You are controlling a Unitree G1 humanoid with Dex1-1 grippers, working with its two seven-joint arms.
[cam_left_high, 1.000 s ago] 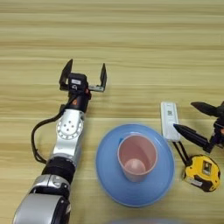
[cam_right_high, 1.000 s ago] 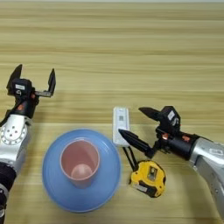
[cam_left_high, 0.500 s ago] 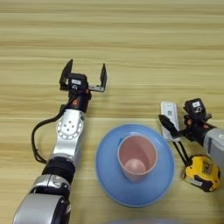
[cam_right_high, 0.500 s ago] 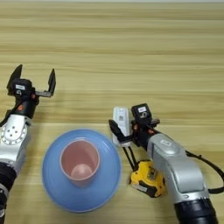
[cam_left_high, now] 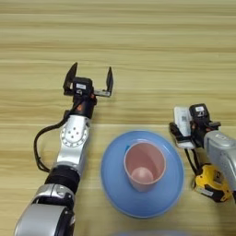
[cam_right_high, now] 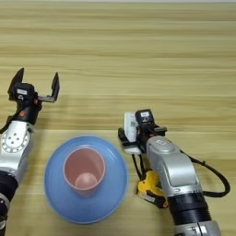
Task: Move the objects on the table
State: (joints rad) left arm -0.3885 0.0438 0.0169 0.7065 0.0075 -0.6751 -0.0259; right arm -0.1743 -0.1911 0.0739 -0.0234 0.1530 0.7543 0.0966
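A slim white remote-like bar (cam_right_high: 129, 130) lies on the table (cam_left_high: 152, 50), right of the large light-blue plate (cam_left_high: 115, 186). My right gripper (cam_right_high: 134, 134) is still open over the bar, its black fingers only starting to close. The pink cup (cam_left_high: 144, 166) stands upright in the plate. The yellow-black tape measure (cam_left_high: 212, 183) sits near my right forearm, below the bar. My left gripper (cam_left_high: 90, 76) stands open over bare wood up and left of the plate, holding nothing. The small blue block shows a little behind the cup.
The left arm (cam_left_high: 71, 143) runs along the plate's left side with a black cable looping beside it. A black cord trails from the tape measure toward the bar. Bare wood-grain planks fill the far half of the table.
My right gripper, wide open beside the bar a second ago, swung in over it and is only starting to close its fingers around it. The left arm, plate and cup have not moved.
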